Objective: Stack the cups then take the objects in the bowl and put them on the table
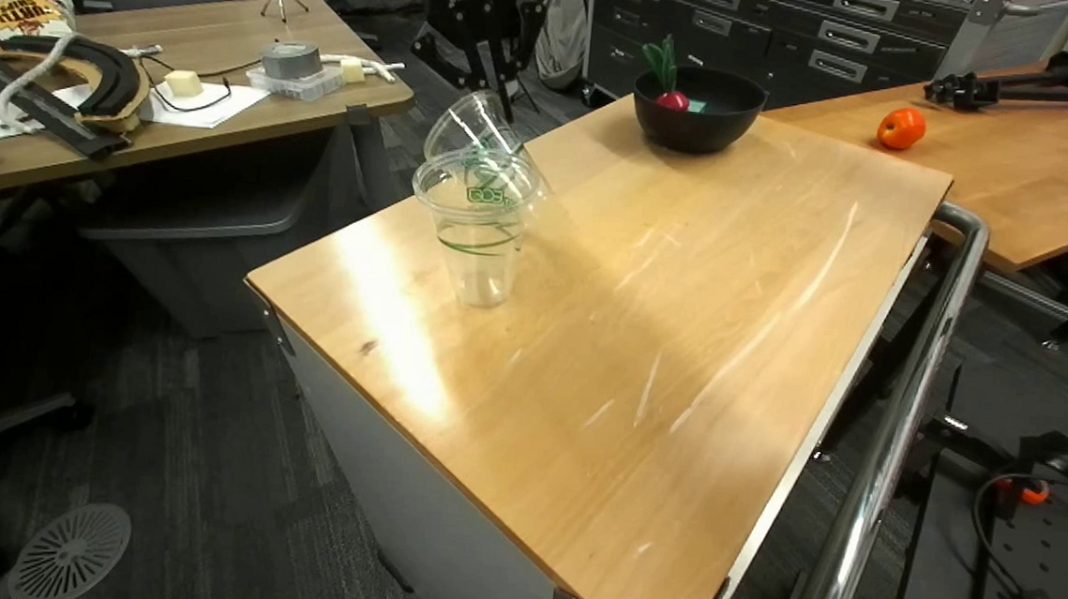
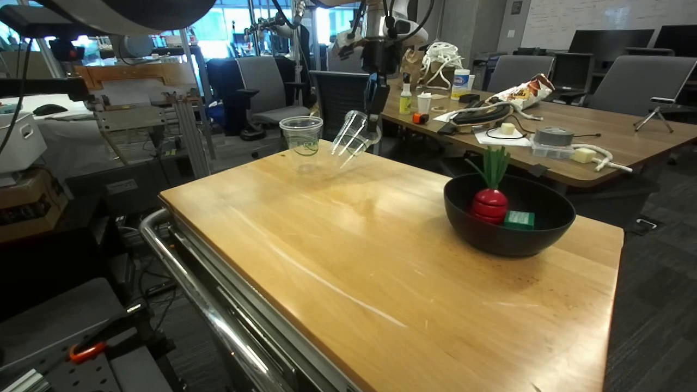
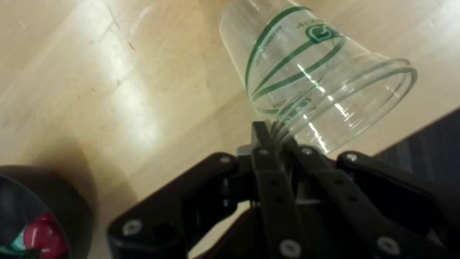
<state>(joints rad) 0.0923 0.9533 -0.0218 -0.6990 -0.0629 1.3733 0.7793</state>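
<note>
My gripper [image 3: 275,133] is shut on the rim side of a clear cup [image 3: 309,61] with green print. That cup leans, its doubled rim lines toward the fingers; whether it is one cup or nested cups I cannot tell. In an exterior view the tilted cup [image 2: 351,136] hangs from the gripper [image 2: 373,128] close to the table [image 2: 337,234]; contact is unclear. Another clear cup [image 1: 477,239] stands upright beside it. The black bowl [image 2: 506,242] sits at the opposite end, holding a red roundish object [image 2: 490,206] with a green stem and a teal-green object [image 2: 519,220].
A metal handle rail [image 1: 924,364] runs along one table side. A cluttered desk [image 2: 599,130] with a tape roll and cables stands nearby. An orange ball [image 1: 901,128] rests on a separate desk [image 1: 1041,175].
</note>
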